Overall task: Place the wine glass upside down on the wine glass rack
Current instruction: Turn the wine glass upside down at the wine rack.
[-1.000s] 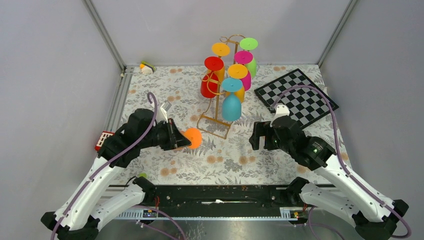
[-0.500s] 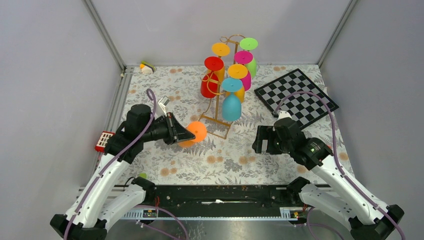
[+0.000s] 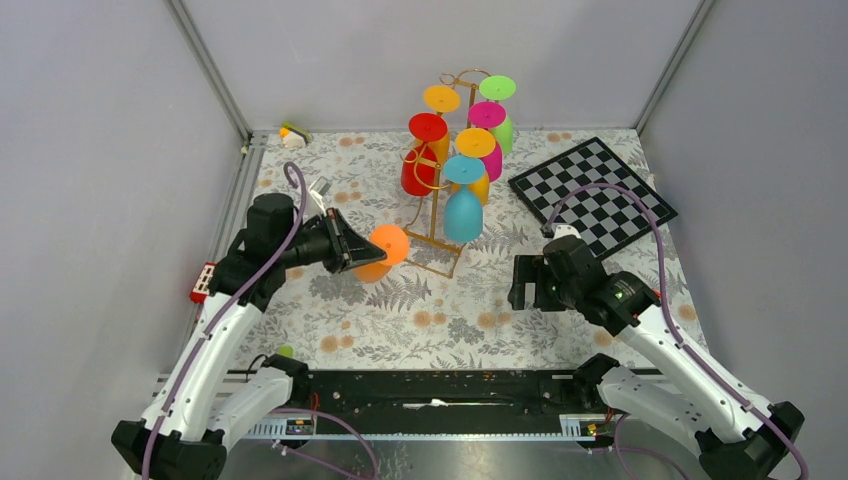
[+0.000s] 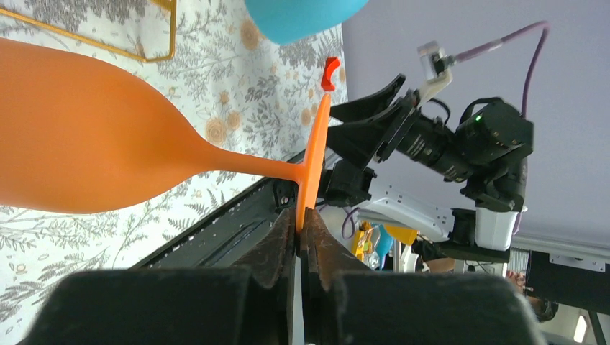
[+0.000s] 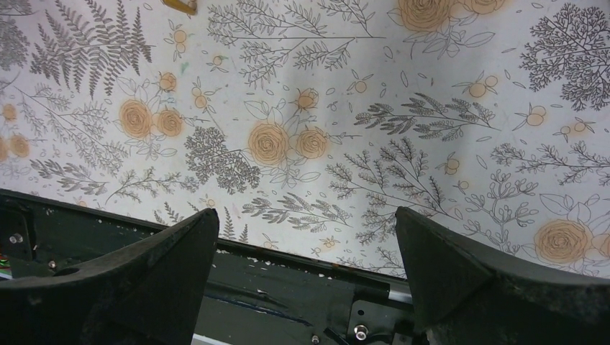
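Left end effector (image 4: 298, 221) first: clenched tight, its two dark fingers pinching the edge of the flat foot of the orange wine glass (image 4: 86, 136). That's a thin grip, folks, right on the rim of the disc! The stem runs from the foot straight into the bowl, and the bowl points at the flowered cloth, so the glass is upside down, foot on top. From above, the orange wine glass (image 3: 387, 247) sits at the tip of the left end effector (image 3: 360, 254), just left of the wavy base of the wine glass rack (image 3: 434, 222), close beside it but not hung on it. Whether the bowl clears the cloth, I cannot tell.

Up on the rack's rail, six glasses hang inverted: a red one (image 3: 418, 168), a teal one (image 3: 463, 214), and yellow, orange, magenta and green ones behind.

Over to the right end effector (image 5: 307, 233): released, fingers spread wide, nothing between them but printed cloth. From above, the right end effector (image 3: 521, 282) hovers over the worktop (image 3: 450, 320), well apart from the rack, with a checkerboard (image 3: 592, 195) beyond it.
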`<state>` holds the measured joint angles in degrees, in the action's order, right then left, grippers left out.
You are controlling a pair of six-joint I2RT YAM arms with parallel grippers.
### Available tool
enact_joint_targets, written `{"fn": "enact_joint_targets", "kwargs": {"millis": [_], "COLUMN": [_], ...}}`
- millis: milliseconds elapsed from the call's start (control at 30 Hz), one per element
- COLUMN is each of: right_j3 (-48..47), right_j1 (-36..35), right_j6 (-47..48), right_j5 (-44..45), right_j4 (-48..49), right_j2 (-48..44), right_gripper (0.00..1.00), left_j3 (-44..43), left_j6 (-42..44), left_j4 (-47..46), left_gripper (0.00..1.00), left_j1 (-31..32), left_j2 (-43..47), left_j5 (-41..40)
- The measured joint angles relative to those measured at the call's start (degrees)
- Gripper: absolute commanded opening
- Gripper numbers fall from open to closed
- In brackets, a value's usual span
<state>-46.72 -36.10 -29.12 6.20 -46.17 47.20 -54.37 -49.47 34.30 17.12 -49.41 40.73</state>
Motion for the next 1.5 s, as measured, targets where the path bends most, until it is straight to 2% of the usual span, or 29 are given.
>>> {"fn": "enact_joint_targets", "kwargs": {"millis": [433,667,1133,1500], "right_j3": [0.00,0.00,0.00,0.00], "right_j1": [0.04,0.07,0.07,0.07], "right_j6": [0.61,1.79,2.14,2.16], "right_j5": [2.97,3.85,5.29,5.07], "right_j4": [-1.20,-1.16,-1.18,-1.16], "right_j2": [0.50,-2.38,-6.12,-6.34], "right_gripper": [1.00,1.00,0.99,1.00], "left_j3": [-11.21,-14.56,-15.13,-15.32], "left_j6": [0.13,-1.81,-18.34,-26.77], "left_j4": [-0.72,-4.07,-21.20,-23.30], "left_gripper": [0.00,0.00,0.00,0.00], "left_j1": [-2.62,-5.14,-10.82,-11.80], "left_j2": [-6.82,-9.35,-14.27,-17.46], "left_j5": [-1.05,-1.25,-0.96,-2.40]}}
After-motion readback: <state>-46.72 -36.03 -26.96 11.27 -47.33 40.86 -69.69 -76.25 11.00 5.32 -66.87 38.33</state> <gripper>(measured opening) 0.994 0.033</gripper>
